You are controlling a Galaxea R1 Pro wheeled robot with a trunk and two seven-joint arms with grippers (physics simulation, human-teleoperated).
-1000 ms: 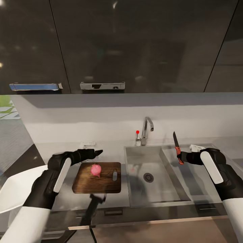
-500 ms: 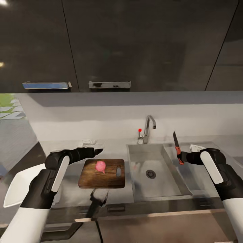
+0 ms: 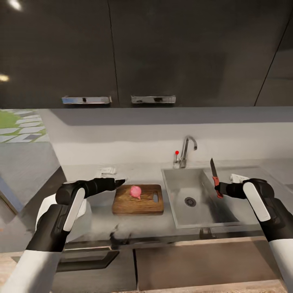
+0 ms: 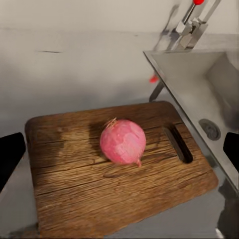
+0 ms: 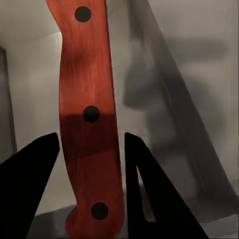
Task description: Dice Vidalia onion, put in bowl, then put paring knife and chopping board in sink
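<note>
Red-orange handle of the paring knife [image 5: 88, 119] sits clamped between the two dark fingers of the right gripper [image 5: 92, 149], one finger pressed to each side of it. In the head view the right gripper [image 3: 221, 189] holds the paring knife [image 3: 214, 176] upright at the right of the frame, blade pointing up, over the sink [image 3: 202, 202]. The right arm comes in from the lower right corner, forearm bent inward toward the basin.

At the left of the head view the left gripper [image 3: 119, 182] hangs just beside the upper left corner of the chopping board [image 3: 138, 200], holding nothing. In the left wrist view its fingertips [image 4: 10, 157] stand wide apart at the frame's two edges. The left arm rises from the lower left corner, elbow bent.

The pink onion [image 4: 123, 142] rests on the chopping board [image 4: 74, 184] near its middle, beside the handle slot. The board lies on the grey countertop [image 3: 93, 219], just left of the sink.
</note>
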